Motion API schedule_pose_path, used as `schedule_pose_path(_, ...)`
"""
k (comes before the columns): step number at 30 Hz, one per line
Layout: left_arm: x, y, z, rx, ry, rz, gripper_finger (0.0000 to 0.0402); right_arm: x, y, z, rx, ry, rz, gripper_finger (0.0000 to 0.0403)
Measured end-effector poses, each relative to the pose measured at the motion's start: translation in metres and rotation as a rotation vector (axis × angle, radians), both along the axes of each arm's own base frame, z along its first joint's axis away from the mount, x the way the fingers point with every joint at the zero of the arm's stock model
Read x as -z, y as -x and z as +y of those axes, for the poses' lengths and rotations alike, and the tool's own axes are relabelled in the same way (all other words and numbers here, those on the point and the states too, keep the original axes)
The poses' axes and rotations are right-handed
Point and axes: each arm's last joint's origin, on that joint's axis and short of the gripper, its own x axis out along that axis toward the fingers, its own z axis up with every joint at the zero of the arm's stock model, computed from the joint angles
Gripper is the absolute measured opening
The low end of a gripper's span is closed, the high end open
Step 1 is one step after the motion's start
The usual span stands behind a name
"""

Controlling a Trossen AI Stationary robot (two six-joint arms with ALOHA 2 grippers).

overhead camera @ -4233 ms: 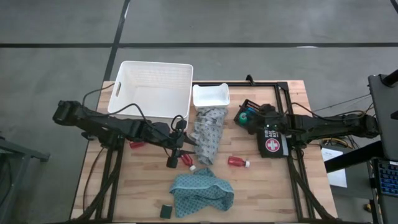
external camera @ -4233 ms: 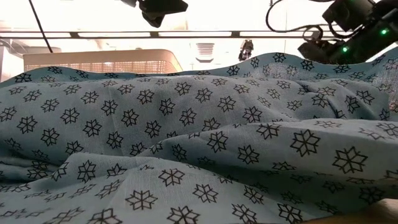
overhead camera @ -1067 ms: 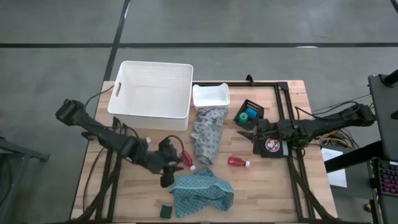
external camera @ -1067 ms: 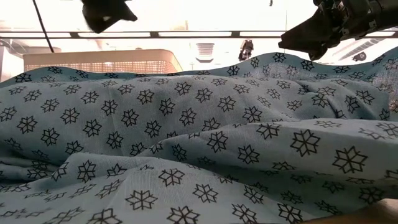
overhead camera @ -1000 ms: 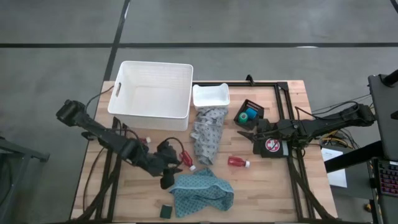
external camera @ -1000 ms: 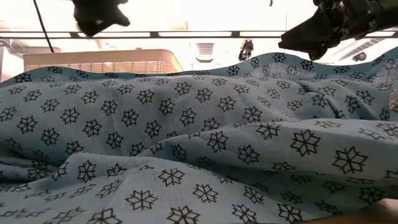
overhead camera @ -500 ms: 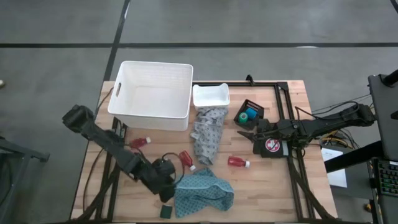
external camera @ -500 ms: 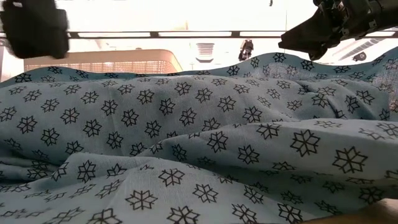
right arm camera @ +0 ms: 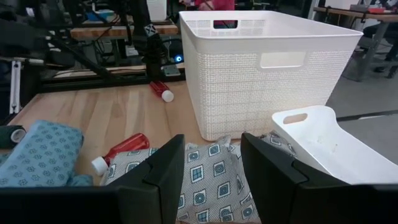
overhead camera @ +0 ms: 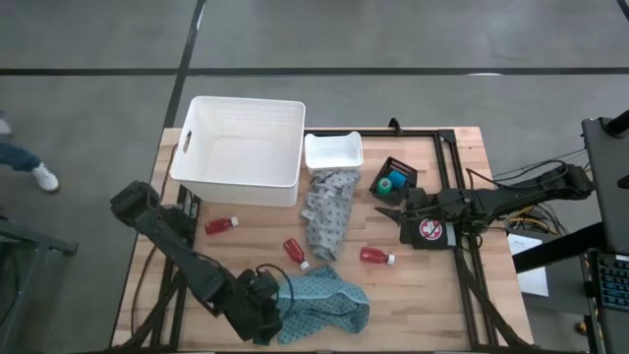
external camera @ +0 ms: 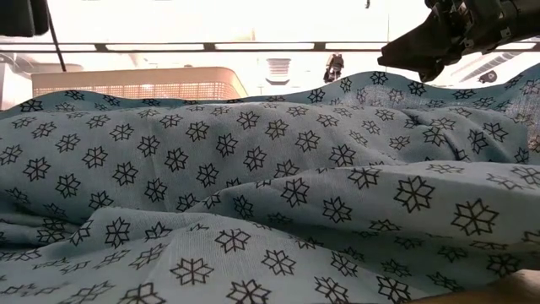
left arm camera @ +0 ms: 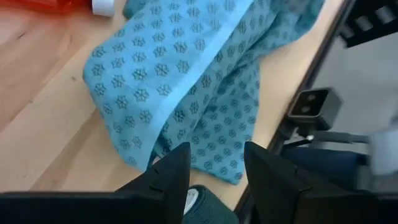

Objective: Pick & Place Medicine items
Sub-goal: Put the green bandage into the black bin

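Note:
Three red bottles with white caps lie on their sides on the wooden table [overhead camera: 157,265]: one [overhead camera: 221,225] in front of the white basket, one [overhead camera: 295,250] beside the grey cloth, one [overhead camera: 376,256] to the right. My left gripper [overhead camera: 265,321] hangs open over the left near corner of the teal cloth [overhead camera: 324,305], fingers slanting down. A dark green round container [left arm camera: 200,206] shows low between those fingers; whether they touch it I cannot tell. A green roll and a blue roll sit in a black holder. My right gripper [overhead camera: 385,210] waits open just to the right of the grey cloth [right arm camera: 211,180].
A big white basket [overhead camera: 241,147] and a small white tray [overhead camera: 332,150] stand at the far side. A black first-aid pouch [overhead camera: 429,229] lies under the right arm. The low camera [left arm camera: 314,107] stands at the near edge, just past the teal cloth.
My left gripper has swung from beside the middle red bottle toward the table's near edge and a little down, rolling its wrist. It now hangs over the teal cloth's left near corner. Its fingers have stayed open, and the bottles and cloths lie where they were.

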Motion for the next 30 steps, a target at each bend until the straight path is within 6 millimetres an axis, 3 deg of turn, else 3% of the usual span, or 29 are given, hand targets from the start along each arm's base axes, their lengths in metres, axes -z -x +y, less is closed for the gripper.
schedule_pose_path(8,-0.005,-0.015,-0.018,0.001,0.018,0.121,0.0156,0.000,0.000,0.000,0.000,0.000,0.000,0.0155)
schedule_pose_path(19,-0.001,0.016,-0.041,-0.029,0.057,0.224,0.0162,0.000,0.000,0.000,0.000,0.000,0.000,0.0155)
schedule_pose_path(30,0.024,0.026,-0.042,-0.056,0.048,0.230,0.0236,0.000,0.000,0.000,0.000,0.000,-0.001,0.0155)
